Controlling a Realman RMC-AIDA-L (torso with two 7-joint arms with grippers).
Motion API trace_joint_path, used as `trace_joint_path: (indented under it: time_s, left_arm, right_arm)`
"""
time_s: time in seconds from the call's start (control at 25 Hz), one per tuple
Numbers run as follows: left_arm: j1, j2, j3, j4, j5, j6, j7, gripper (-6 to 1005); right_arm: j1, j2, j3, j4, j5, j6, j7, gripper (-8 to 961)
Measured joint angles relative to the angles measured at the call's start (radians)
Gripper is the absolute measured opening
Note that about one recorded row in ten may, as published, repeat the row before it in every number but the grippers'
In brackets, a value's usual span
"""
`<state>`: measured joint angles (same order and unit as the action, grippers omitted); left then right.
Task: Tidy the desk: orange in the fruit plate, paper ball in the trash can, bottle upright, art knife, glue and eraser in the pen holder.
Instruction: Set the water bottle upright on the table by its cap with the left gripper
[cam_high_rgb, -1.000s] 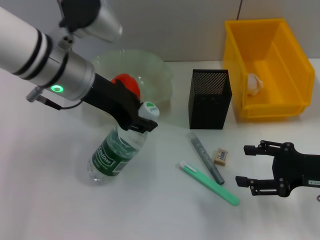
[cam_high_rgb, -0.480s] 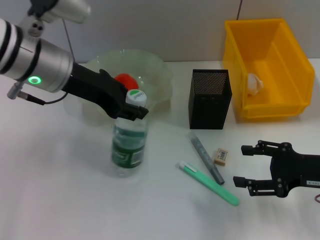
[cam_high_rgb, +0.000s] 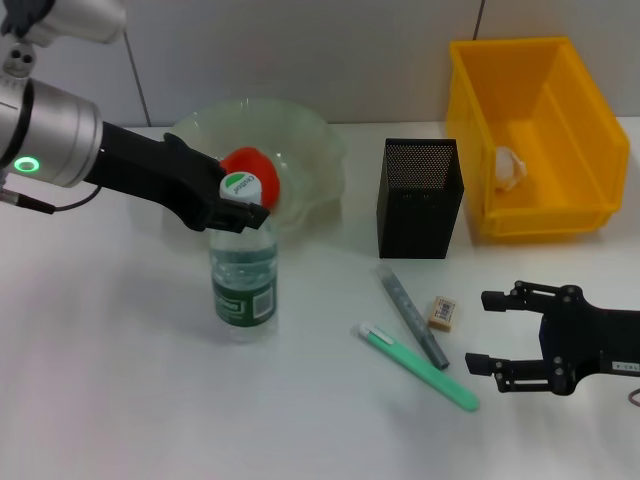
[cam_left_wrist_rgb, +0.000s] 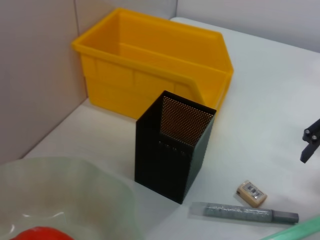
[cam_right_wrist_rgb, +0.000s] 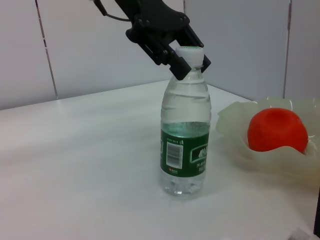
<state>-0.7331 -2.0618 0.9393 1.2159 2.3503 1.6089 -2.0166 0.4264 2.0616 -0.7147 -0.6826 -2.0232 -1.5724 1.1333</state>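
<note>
One bottle stands upright on the desk just in front of the fruit plate, which holds the orange. Its neck is pinched by the left gripper. The right gripper hovers spread, near the eraser.

The bench is bare to the left of and in front of the upright bottle, giving open passage there. Behind the bottle, the fruit plate blocks the way, and the left claw occupies the space at the cap. Between bottle and pen holder runs a bare lane. In front of the pen holder, three small items lie close together; the right claw, fingers spread, stands just beside them. The trash can closes off the far right.
</note>
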Motion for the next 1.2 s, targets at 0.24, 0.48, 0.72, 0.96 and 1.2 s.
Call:
trace_joint_path:
  time_s: [0.24,0.48,0.72,0.96,1.2]
  left_arm:
    - [0.045,0.002,-0.016,0.036,-0.03,0.0,0.015,461]
    - [0.073,0.01,-0.06,0.054,-0.033,0.0,0.03,471]
    - [0.09,0.013,-0.066,0.06,-0.034,-0.028,0.031,480]
    - [0.11,0.014,-0.068,0.06,-0.033,-0.078,0.031,489]
    - [0.121,0.014,-0.068,0.06,-0.027,-0.105,0.04,499]
  right_arm:
    - [-0.002,0.0,0.0,0.0,0.006,-0.001,0.0,818]
    - [-0.006,0.0,0.0,0.0,0.009,-0.003,0.0,818]
    - [-0.005,0.0,0.0,0.0,0.009,-0.011,0.002,818]
    - [-0.003,0.0,0.0,0.0,0.009,-0.011,0.002,818]
    - [-0.006,0.0,0.0,0.0,0.01,-0.011,0.002,818]
